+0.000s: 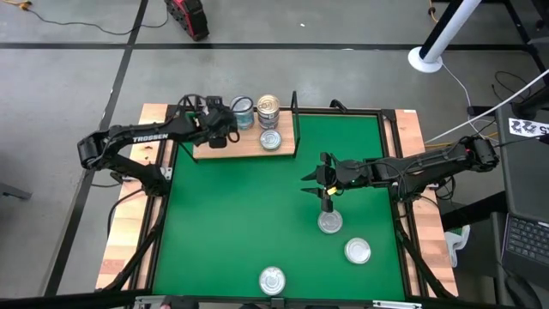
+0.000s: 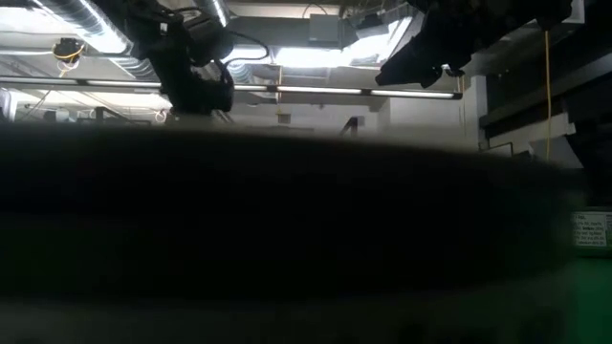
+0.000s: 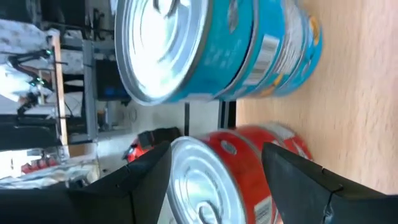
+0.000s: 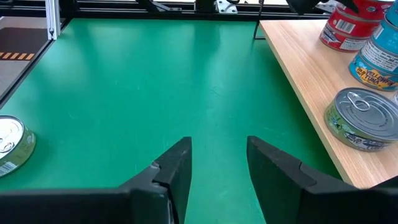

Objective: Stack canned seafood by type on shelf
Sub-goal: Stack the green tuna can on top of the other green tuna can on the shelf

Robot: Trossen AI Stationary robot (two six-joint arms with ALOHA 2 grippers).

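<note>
**Left gripper at a red tin on the shelf; right arm waits over the mat**

Seen from above, the left gripper reaches over the left end of the wooden shelf. Its wrist camera shows both fingers spread either side of a red tin, apparently without pressing it; a blue-teal stack stands just beside. A gold-tan stack and a single tin sit further right on the board.

The right gripper hovers empty, fingers apart, above the green mat. Three loose tins lie on the mat nearer the front.

The step looks like placing the red tin. Next, the left arm must back away cleanly, and a loose tin needs collecting.
</note>
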